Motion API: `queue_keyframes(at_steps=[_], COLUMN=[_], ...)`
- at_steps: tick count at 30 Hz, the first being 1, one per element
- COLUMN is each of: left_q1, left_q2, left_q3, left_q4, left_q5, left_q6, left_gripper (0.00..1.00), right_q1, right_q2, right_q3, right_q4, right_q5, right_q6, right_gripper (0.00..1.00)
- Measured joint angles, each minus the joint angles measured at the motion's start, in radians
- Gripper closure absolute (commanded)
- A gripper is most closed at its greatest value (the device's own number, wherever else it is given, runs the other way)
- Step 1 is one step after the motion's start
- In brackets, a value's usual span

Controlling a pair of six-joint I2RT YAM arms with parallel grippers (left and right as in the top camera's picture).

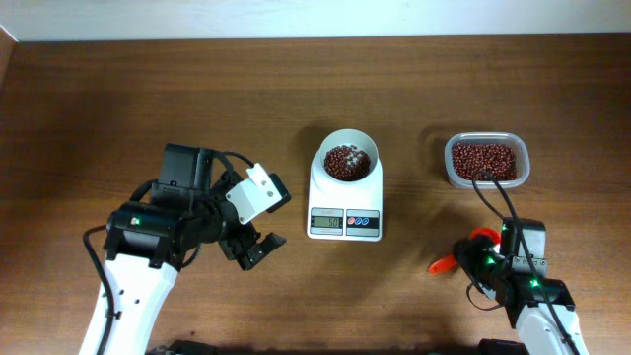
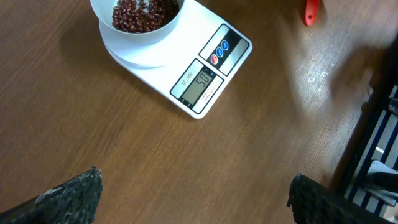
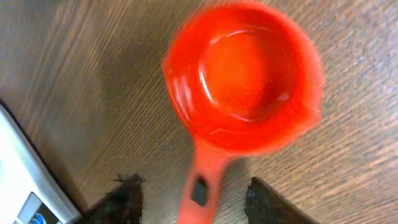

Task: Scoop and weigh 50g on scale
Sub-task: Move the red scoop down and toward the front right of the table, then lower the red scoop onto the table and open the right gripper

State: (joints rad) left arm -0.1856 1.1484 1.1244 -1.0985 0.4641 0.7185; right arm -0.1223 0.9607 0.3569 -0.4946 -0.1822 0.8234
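My right claw (image 3: 196, 199) stands partly open. Its fingers (image 3: 127, 200) flank the red scoop's (image 3: 242, 81) handle with a gap on each side, gripping nothing. My left claw (image 2: 196, 200) gapes wide and empty. The scale (image 1: 344, 195) sits between both claws, with the beans (image 1: 347, 162) heaped in its bowl.

Your arms (image 1: 128, 296) show white shells, black joints, looping black cables (image 1: 485, 197), green lights (image 1: 532, 284), and rough black fingers (image 2: 68, 196).
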Motion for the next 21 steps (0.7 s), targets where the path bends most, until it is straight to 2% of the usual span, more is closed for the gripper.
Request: queue_keyframes(at_steps=[1, 4, 7, 12, 21], left_q1=[0.000, 0.000, 0.000, 0.000, 0.000], left_q2=[0.000, 0.000, 0.000, 0.000, 0.000], left_q3=[0.000, 0.000, 0.000, 0.000, 0.000], left_q4=[0.000, 0.000, 0.000, 0.000, 0.000], left_q5=[0.000, 0.000, 0.000, 0.000, 0.000], left_q6=[0.000, 0.000, 0.000, 0.000, 0.000], left_gripper=[0.01, 0.01, 0.01, 0.01, 0.01], right_q1=[0.000, 0.000, 0.000, 0.000, 0.000], right_q2=[0.000, -0.009, -0.058, -0.150, -0.088], right_q3=[0.000, 0.000, 0.014, 0.040, 0.040], right_q4=[-0.003, -0.008, -0.011, -0.007, -0.008], right_q5=[-0.001, -0.034, -0.147, -0.296, -0.323], right_q6=[-0.009, -0.089, -0.168, -0.203, -0.212], right_gripper=[0.16, 0.02, 0.01, 0.01, 0.01])
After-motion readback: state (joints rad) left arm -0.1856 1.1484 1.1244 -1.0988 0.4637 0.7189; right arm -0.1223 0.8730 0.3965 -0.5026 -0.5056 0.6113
